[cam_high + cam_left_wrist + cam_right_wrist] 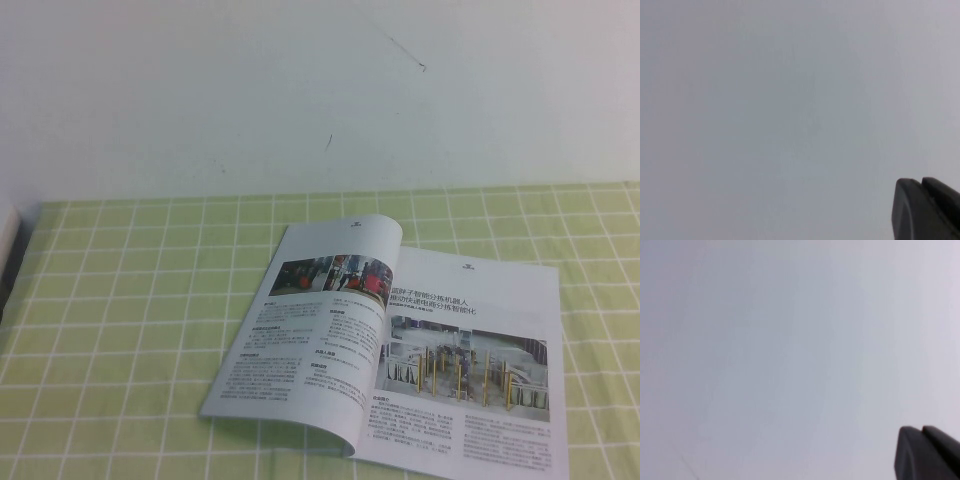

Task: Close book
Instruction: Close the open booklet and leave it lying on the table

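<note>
An open book (pixel 400 350), a thin magazine with photos and printed text, lies flat on the green checked tablecloth (pixel 130 300), right of centre and near the front edge. Its left page arches up slightly near the spine. Neither arm appears in the high view. In the left wrist view, my left gripper (pixel 920 186) shows only as two dark fingertips pressed together against a plain white wall, holding nothing. My right gripper (pixel 921 433) looks the same in the right wrist view, its tips together and empty. The book is in neither wrist view.
A white wall (pixel 320 90) with a few faint marks rises behind the table. A dark edge (pixel 8 270) shows at the far left of the table.
</note>
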`<state>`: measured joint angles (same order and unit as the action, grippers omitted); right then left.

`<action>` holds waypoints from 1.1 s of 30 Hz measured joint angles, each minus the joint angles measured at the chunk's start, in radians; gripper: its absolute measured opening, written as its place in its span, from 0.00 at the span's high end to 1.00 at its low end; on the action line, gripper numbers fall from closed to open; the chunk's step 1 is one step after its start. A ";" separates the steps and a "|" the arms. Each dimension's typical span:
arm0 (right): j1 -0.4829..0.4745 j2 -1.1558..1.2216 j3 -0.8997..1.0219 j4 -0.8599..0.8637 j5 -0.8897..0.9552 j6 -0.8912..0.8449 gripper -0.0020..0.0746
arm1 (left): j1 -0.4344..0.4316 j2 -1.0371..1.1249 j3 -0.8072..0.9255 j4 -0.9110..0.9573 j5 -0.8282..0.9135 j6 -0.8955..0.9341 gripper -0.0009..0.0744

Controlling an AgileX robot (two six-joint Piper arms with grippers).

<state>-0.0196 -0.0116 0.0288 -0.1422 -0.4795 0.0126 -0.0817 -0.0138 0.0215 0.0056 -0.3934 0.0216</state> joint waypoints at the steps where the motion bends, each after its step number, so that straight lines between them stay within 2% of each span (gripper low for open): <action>1: 0.000 0.000 0.000 0.000 -0.047 0.002 0.98 | 0.000 0.000 0.000 0.002 -0.047 0.001 0.99; 4: 0.000 0.000 0.000 0.040 -0.155 0.000 0.98 | 0.000 0.000 0.000 0.002 -0.149 0.002 0.99; 7: 0.000 0.000 0.000 0.165 -0.165 0.018 0.98 | 0.000 0.000 0.000 -0.006 -0.212 0.019 0.99; 10: 0.000 0.000 0.000 0.271 -0.187 0.040 0.98 | 0.000 0.000 0.000 -0.063 -0.218 0.042 0.99; 13: 0.000 0.000 0.000 0.292 -0.194 0.026 0.98 | 0.000 0.000 0.000 -0.122 -0.195 0.040 0.99; 16: 0.000 0.000 -0.045 0.257 -0.086 -0.013 0.98 | 0.000 0.000 -0.066 -0.101 -0.020 0.042 0.99; 22: 0.000 0.029 -0.278 0.175 0.337 -0.052 0.98 | 0.000 0.056 -0.343 -0.114 0.514 0.037 0.99; 30: 0.000 0.350 -0.549 0.192 0.694 -0.054 0.98 | 0.000 0.399 -0.491 -0.097 0.698 0.034 0.99; 33: 0.000 0.514 -0.635 0.221 0.799 -0.114 0.98 | 0.000 0.555 -0.527 -0.101 0.716 0.034 0.99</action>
<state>-0.0196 0.5028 -0.6063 0.0792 0.3199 -0.1013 -0.0817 0.5409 -0.5054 -0.0951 0.3222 0.0560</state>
